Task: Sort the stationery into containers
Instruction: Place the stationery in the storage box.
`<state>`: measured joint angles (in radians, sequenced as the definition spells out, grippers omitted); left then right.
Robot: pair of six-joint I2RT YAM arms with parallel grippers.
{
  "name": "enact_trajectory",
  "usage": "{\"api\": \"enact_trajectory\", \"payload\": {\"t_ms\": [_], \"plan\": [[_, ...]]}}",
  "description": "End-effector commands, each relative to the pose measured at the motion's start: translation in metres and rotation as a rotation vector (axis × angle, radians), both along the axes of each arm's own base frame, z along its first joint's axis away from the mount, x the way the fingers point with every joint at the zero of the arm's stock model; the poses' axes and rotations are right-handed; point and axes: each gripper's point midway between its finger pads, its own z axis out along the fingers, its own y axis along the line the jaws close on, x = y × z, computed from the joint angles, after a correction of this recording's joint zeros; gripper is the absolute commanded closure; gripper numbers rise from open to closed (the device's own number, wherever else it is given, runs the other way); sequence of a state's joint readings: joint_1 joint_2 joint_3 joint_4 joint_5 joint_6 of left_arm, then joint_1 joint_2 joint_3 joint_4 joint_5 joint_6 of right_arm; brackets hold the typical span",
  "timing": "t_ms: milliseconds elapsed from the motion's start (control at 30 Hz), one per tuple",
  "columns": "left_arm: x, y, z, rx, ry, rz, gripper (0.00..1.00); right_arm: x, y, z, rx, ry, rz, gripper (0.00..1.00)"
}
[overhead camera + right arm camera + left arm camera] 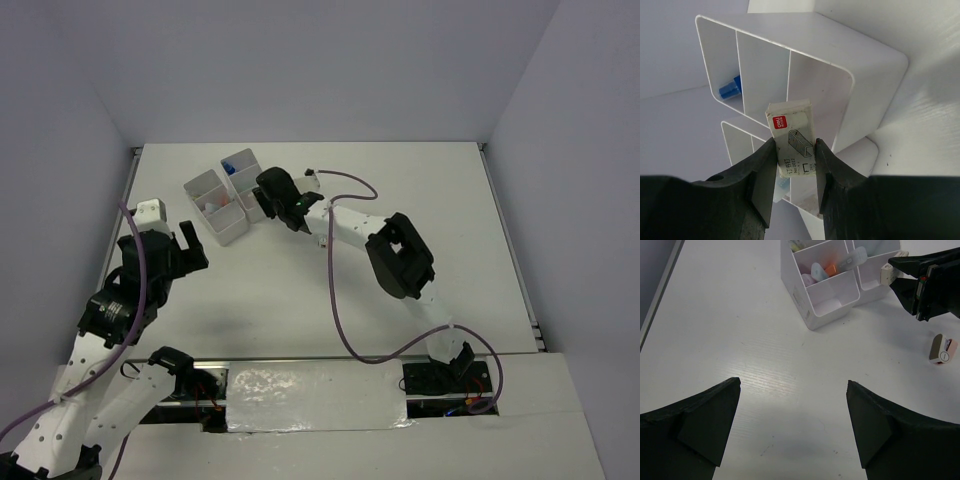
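Note:
The white bins (205,185) stand at the back left of the table. In the left wrist view the bins (832,307) hold pink, blue and orange highlighters (819,273) and a clear tube (852,260). My right gripper (262,198) is shut on a small white staple box (792,135) with a red logo. It holds the box at the open top of the bins (850,80), beside the nearest compartment. A blue-capped item (730,87) lies in a far compartment. The box (886,274) also shows in the left wrist view. My left gripper (794,390) is open and empty over bare table.
A small grey-and-white boxy item (942,349) lies on the table right of the bins, below my right gripper (922,285). My left gripper (190,245) hovers in front of the bins. White walls close the table at the back and sides.

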<state>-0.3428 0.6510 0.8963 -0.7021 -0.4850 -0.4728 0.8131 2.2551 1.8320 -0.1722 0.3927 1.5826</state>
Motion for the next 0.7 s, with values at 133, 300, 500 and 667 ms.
{"api": "enact_trajectory", "payload": {"t_ms": [133, 300, 500, 667], "plan": [[0.002, 0.0, 0.011, -0.008, -0.049, -0.005, 0.01, 0.027, 0.014, 0.025, 0.036, -0.119, 0.023, 0.69], [0.001, -0.001, 0.011, -0.009, -0.05, -0.012, 0.01, 0.026, 0.015, 0.019, 0.033, -0.116, 0.043, 0.59], [0.001, -0.001, 0.012, -0.01, -0.054, -0.014, 0.01, 0.021, 0.013, 0.03, 0.019, -0.138, 0.064, 0.38], [0.001, 0.0, 0.012, -0.01, -0.057, -0.012, 0.01, 0.016, 0.007, 0.034, 0.027, -0.146, 0.058, 0.37]]}}
